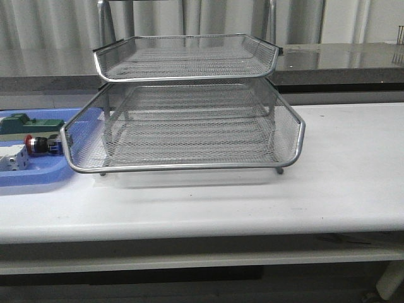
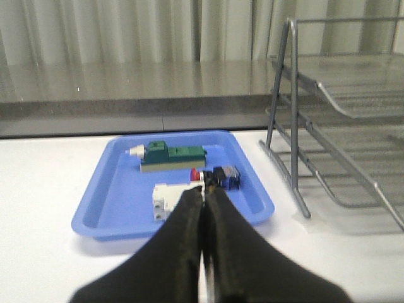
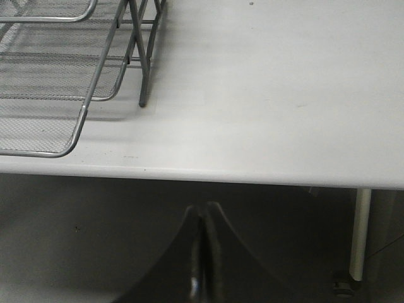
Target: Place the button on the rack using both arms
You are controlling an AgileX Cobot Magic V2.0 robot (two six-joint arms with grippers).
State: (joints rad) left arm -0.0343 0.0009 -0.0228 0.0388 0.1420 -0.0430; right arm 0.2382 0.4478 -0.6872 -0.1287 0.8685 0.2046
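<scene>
**Button waiting in the tray, both grippers closed and empty**

The button [image 1: 41, 144] is lying on its side in the blue tray [image 1: 38, 178] at the left of the table [image 1: 341, 170], just left of the rack [image 1: 189, 113] and between a green block [image 1: 22, 122] on the far side and a white block [image 1: 12, 158] on the near side. The rack is standing mid-table, and no item is showing on the tiers in view.

Neither arm is appearing in the front view. In the left wrist view the left gripper [image 2: 203, 196] is hanging on the near side of the tray with its fingers pressed together on nothing, pointing toward the button. The right gripper [image 3: 202, 218] is likewise closed and empty, sitting off the near edge of the table, to the right of the rack.

By my judgement the task is at its start: the pick-up is not yet begun. The next move is calling for the left gripper to spread its fingers, reach forward and down over the tray, and straddle the button's body without nudging the white block, which is lying just beside it. The right gripper is likely needing to open as well, ready for a handover or placement.
</scene>
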